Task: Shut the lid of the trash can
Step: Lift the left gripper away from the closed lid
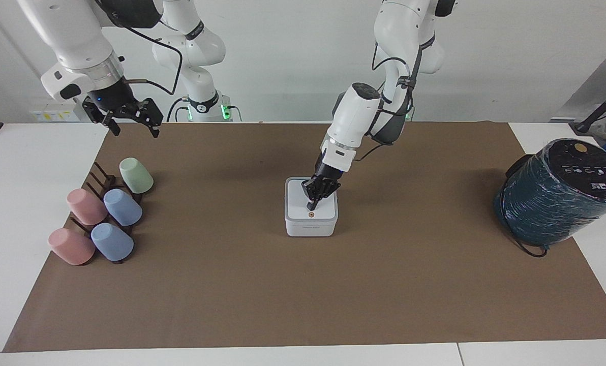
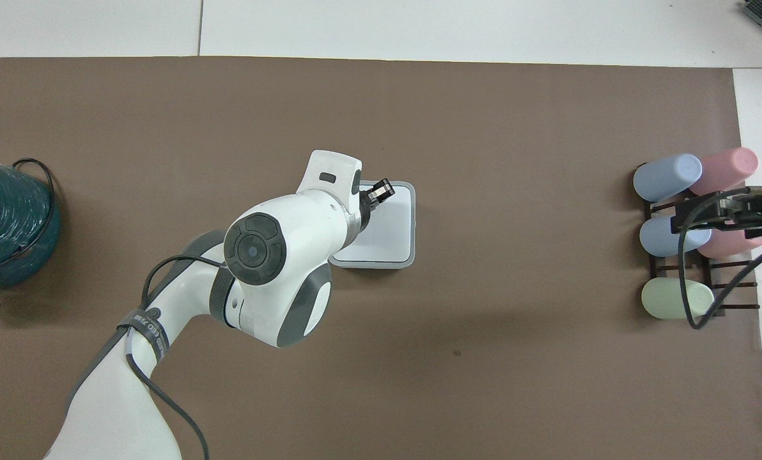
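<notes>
Brown mat (image 1: 242,284); trash can (image 1: 310,227) text unreadable.

a brown mat (image 1: 303,284) covers most of the white table (image 1: 23,203). toward the right arm's end, a dark rack (image 1: 99,180) holds five tilted cups: one green (image 1: 136,175), two blue (image 1: 122,207), two pink (image 1: 86,206). toward the left arm's end stands a large dark teal wrapped cylinder (image 1: 557,195).
</notes>
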`<state>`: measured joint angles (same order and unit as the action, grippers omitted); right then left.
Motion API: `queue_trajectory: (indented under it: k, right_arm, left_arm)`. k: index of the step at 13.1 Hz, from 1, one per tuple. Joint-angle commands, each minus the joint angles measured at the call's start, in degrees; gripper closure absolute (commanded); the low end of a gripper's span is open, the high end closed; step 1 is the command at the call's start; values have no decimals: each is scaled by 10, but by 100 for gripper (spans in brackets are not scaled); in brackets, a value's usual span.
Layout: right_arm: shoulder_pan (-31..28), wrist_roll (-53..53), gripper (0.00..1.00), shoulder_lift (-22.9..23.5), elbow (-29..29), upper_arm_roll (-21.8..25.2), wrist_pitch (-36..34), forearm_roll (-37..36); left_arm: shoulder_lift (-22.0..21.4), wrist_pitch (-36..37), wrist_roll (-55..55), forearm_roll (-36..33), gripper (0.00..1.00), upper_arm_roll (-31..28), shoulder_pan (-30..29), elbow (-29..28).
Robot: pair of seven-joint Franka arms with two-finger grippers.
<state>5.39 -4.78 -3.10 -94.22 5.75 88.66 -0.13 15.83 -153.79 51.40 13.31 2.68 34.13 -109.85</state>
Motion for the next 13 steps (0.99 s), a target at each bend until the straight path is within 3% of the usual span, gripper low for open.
queue_trajectory:
  k: [1,6,13]
  right_arm:
    - [0,5,0,-10,-9,1,0,0]
    - [0,5,0,-10,-10,1,0,0]
    - [0,5,0,-10,-9,1,0,0]
  left_arm:
    - [13,70,-11,12,100,-1,-3,49]
    - [0,259,-23,4,100,-5,-41,139]
    - [-22,479,-230,2,100,-8,-142,202]
